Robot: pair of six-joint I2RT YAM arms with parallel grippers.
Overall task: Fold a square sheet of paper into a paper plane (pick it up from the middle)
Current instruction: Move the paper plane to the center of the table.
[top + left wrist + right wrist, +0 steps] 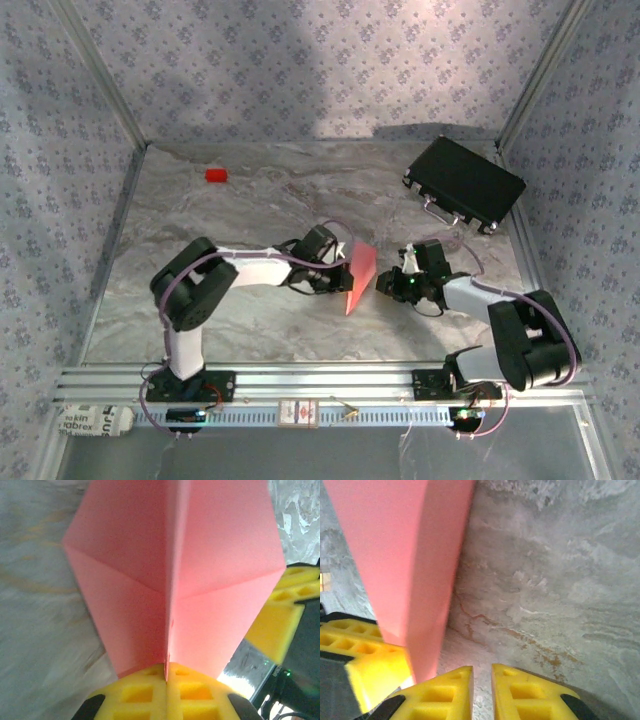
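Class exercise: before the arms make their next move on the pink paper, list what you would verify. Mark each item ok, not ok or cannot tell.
1. Left end effector shut on the pink paper at its centre crease: ok.
2. Right end effector gripping the paper: not ok. Its jaws stand slightly apart with nothing between them, and the paper passes beside them.
3. Diagonal folds on both sides of the crease look even: ok.
4. Paper's lower tip clear of the table: cannot tell.
5. Red block and black case well away from the work: ok.
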